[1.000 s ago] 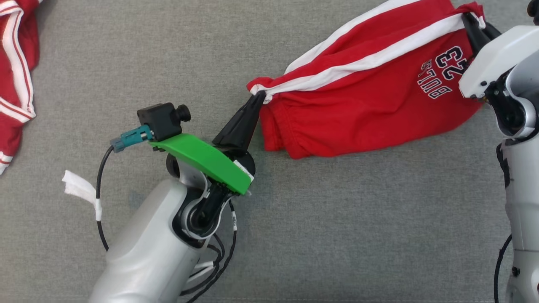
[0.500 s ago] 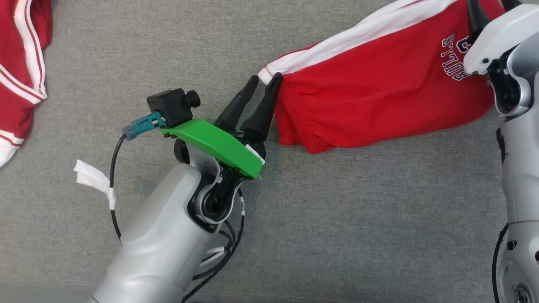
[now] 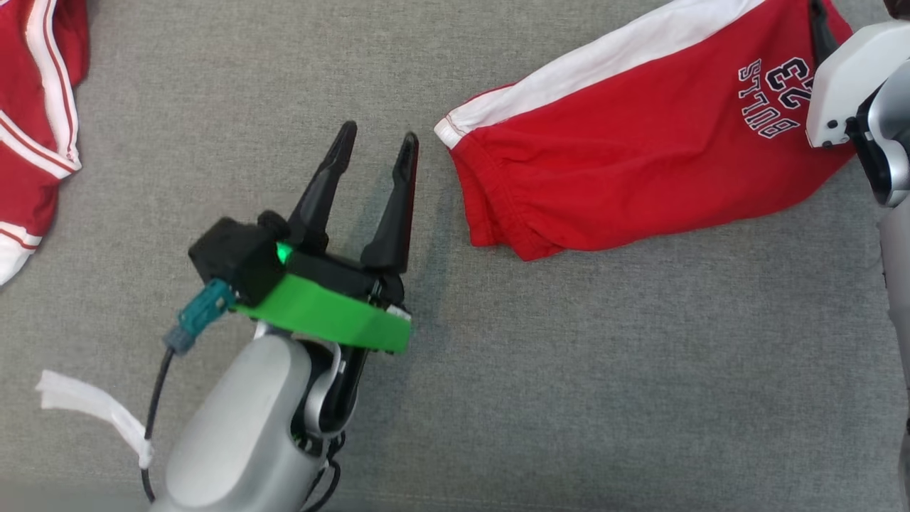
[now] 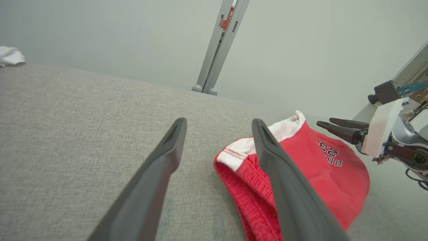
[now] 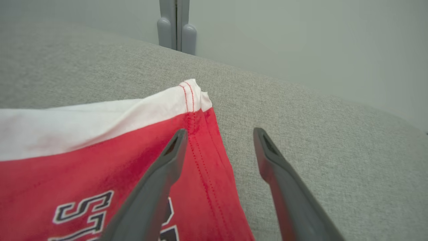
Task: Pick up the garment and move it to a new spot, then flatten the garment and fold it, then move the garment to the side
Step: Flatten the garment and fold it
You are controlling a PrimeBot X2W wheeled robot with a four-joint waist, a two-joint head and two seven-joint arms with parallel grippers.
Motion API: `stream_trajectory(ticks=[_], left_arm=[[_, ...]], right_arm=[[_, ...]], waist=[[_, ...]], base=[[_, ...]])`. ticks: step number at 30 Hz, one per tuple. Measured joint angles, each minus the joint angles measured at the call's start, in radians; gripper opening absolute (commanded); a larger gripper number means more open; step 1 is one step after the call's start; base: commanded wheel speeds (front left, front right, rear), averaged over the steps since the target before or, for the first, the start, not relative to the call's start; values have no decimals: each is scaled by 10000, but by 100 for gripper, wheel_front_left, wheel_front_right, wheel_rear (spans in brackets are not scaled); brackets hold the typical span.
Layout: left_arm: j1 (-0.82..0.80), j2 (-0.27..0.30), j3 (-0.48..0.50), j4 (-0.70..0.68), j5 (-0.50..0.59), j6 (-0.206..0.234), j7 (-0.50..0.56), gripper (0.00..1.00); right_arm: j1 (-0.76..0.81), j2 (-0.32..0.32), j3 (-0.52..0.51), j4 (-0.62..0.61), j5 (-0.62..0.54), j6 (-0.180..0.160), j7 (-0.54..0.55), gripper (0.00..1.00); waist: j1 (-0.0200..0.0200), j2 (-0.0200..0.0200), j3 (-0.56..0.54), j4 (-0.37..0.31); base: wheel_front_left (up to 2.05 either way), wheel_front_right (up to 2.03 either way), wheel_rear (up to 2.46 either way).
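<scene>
The garment, red shorts (image 3: 640, 156) with a white side stripe and a "BULLS 23" print, lies spread on the grey cloth surface (image 3: 569, 370) at the upper right. My left gripper (image 3: 379, 132) stands open just left of the waistband end, apart from it, with nothing between its fingers. In the left wrist view the shorts (image 4: 311, 167) lie to the right of the open left gripper (image 4: 219, 121). My right gripper (image 5: 219, 132) is open over the shorts' hem corner (image 5: 195, 97), one finger above the red cloth. That corner lies past the top edge of the head view.
A second red garment with white trim (image 3: 35, 107) lies at the left edge. A white tape tag (image 3: 92, 409) hangs from the left arm's cable. A grey post (image 4: 220, 47) stands beyond the far edge, and a white cloth (image 4: 10, 55) lies far left.
Both grippers let go of the shorts and opened. The left gripper drew back leftward from the waistband. The shorts settled flat. The camera also shifted.
</scene>
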Motion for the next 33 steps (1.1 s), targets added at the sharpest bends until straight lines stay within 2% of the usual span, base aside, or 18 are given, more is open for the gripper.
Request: stream_trajectory(ticks=[7, 11, 12, 13, 17, 22, 29, 33], left_arm=[[1444, -587, 754, -665, 1904, -274, -12, 100], [1934, -884, 1104, -675, 2351, -625, -12, 100], [2007, -941, 1175, -673, 2451, -685, -12, 100], [2106, -1009, 1281, -677, 2541, -755, -13, 100], [2448, -1081, 1666, -755, 3206, -982, -12, 100], [3230, -1158, 2288, -869, 3701, -1152, -12, 100], [4131, -1202, 2963, -890, 3969, -1367, -13, 100], [4362, -1208, 3252, -802, 4067, -1436, -12, 100]], right_arm=[[-128, -393, -182, 573, -79, 2, 1003, 100], [-202, -253, -734, 882, 247, -8, 1388, 100], [-203, -186, -836, 913, 384, -25, 1455, 47], [-201, -130, -970, 936, 619, -27, 1463, 0], [-50, 305, -1275, 872, 1356, -23, 1260, 0], [751, 552, -1396, 495, 2347, 6, 786, 0], [2150, 35, -2489, 190, 3033, 2, 489, 0], [2444, -184, -3302, 65, 2959, 2, 249, 0]], waist=[[0, 0, 175, 423], [0, 0, 238, 677], [0, 0, 239, 720], [0, 0, 223, 755], [0, 0, 134, 672], [0, 0, -103, 304], [0, 0, -850, -356], [0, 1, -1257, -600]], base=[[0, 0, 0], [0, 0, 0], [0, 0, 0], [0, 0, 0], [0, 0, 0], [0, 0, 0], [0, 0, 0], [0, 0, 0]])
